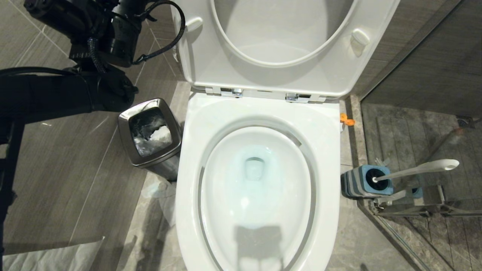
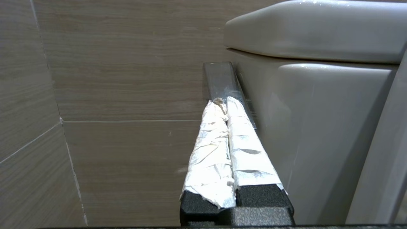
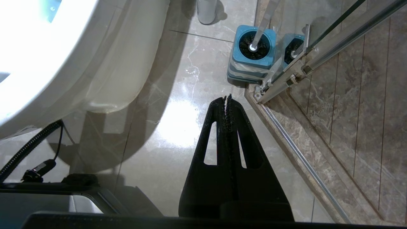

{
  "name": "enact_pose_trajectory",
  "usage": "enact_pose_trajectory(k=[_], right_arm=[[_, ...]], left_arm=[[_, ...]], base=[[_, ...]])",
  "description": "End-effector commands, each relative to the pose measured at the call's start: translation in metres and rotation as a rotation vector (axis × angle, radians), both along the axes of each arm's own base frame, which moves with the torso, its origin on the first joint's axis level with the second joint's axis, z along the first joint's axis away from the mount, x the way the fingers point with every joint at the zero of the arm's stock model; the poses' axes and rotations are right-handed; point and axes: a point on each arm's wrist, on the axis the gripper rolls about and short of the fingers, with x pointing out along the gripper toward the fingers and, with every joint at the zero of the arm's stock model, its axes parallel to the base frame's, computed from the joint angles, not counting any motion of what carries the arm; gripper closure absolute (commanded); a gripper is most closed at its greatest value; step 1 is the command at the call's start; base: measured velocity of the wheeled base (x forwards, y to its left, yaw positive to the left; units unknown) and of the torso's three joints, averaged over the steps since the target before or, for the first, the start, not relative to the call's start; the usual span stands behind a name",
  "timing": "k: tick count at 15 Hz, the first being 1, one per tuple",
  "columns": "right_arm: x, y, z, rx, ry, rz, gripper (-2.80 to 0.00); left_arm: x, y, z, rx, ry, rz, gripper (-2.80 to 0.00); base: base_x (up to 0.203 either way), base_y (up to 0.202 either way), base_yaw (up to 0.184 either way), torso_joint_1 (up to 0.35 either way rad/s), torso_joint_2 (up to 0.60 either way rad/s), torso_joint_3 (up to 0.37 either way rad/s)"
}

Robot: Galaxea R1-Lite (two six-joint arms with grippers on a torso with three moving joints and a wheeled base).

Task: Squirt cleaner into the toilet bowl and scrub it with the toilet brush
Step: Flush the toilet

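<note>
The toilet bowl (image 1: 260, 188) fills the middle of the head view, seat and lid raised, with teal-blue liquid (image 1: 256, 169) pooled around the drain. The toilet brush (image 1: 418, 170) stands in its blue-and-grey holder (image 1: 361, 182) at about three o'clock from the bowl, just beside the glass shower door (image 1: 421, 210). It is judged light and stiff, with a smooth handle that may slip — best taken well up the shaft, near the rounded end.

The left gripper (image 2: 227, 105) is seen pressed shut and empty, its paper-wrapped fingers (image 2: 210, 149) beside the tank (image 2: 318, 95); that arm shows at ten o'clock above the steel bin (image 1: 150, 131). The right gripper (image 3: 228, 105) hangs shut and empty over the floor, near the holder.

The cleaner bottle cannot be made out with certainty — only an orange speck (image 1: 347, 119) shows by the rim. No brand or writing can be read.
</note>
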Motion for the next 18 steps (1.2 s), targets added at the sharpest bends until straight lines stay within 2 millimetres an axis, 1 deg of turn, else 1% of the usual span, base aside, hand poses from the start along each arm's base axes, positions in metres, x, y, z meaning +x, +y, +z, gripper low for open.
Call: enact_pose_trajectory(k=[1, 6, 9, 15, 17, 18], right_arm=[[0.0, 0.0, 0.0, 0.0, 0.001, -0.001, 0.0], [0.0, 0.0, 0.0, 0.0, 0.001, 0.0, 0.0], [0.0, 0.0, 0.0, 0.0, 0.001, 0.0, 0.0], [0.0, 0.0, 0.0, -0.001, 0.001, 0.0, 0.0], [0.0, 0.0, 0.0, 0.0, 0.001, -0.001, 0.0], [0.0, 0.0, 0.0, 0.0, 0.001, -0.001, 0.0]], left_arm=[[0.005, -0.003, -0.006, 0.005, 0.013, -0.002, 0.0], [0.013, -0.009, -0.015, 0.013, 0.033, -0.008, 0.0], [0.013, -0.011, -0.017, 0.01, 0.032, -0.016, 0.0], [0.009, -0.007, -0.011, 0.006, 0.021, -0.012, 0.0], [0.004, -0.005, -0.005, 0.004, 0.008, -0.007, 0.0], [-0.002, -0.003, 0.001, 0.0, -0.005, -0.006, 0.0]], base=[[0.0, 0.0, 0.0, 0.0, 0.0, 0.0], [0.0, 0.0, 0.0, 0.0, 0.0, 0.0], [0.0, 0.0, 0.0, 0.0, 0.0, 0.0], [0.0, 0.0, 0.0, 0.0, 0.0, 0.0], [0.0, 0.0, 0.0, 0.0, 0.0, 0.0], [0.0, 0.0, 0.0, 0.0, 0.0, 0.0]])
